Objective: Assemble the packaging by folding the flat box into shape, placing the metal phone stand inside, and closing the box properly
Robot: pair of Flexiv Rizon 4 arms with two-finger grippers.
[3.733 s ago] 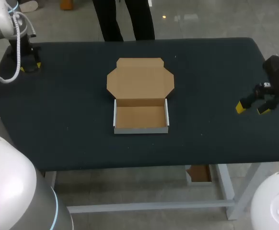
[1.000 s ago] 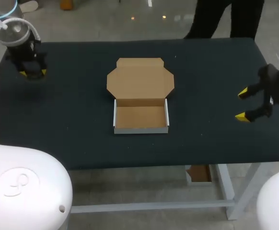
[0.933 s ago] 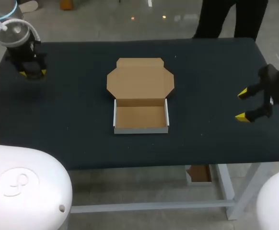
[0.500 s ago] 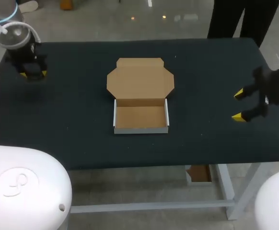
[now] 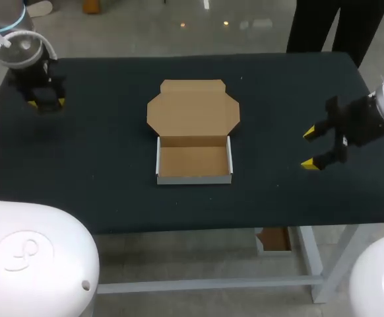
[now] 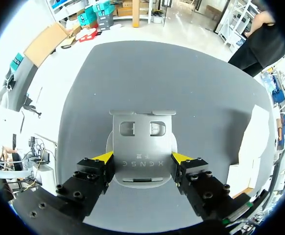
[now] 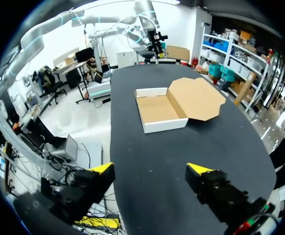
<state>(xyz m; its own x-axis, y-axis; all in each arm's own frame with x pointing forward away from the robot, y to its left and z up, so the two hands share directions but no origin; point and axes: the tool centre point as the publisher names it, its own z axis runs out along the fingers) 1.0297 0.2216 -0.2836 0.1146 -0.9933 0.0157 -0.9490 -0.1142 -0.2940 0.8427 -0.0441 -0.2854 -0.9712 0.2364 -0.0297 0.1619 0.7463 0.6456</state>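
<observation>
At the middle of the dark table (image 5: 113, 185), the cardboard box (image 5: 193, 162) stands folded, its lid (image 5: 193, 109) lying flat and open behind it. Over the far left corner, the left gripper (image 6: 142, 157) clamps the metal phone stand (image 6: 142, 142) by both side edges. Right of the box, the right gripper (image 5: 309, 148) hangs wide open and empty.

Right claw (image 5: 308, 148) now nearer the box (image 5: 193, 132), fingers (image 5: 309, 134) as wide apart as before

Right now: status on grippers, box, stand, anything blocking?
Left gripper shut on metal phone stand, above table's far left. Right gripper open, empty. Box formed, lid open, nothing inside. Nothing between stand and box.
</observation>
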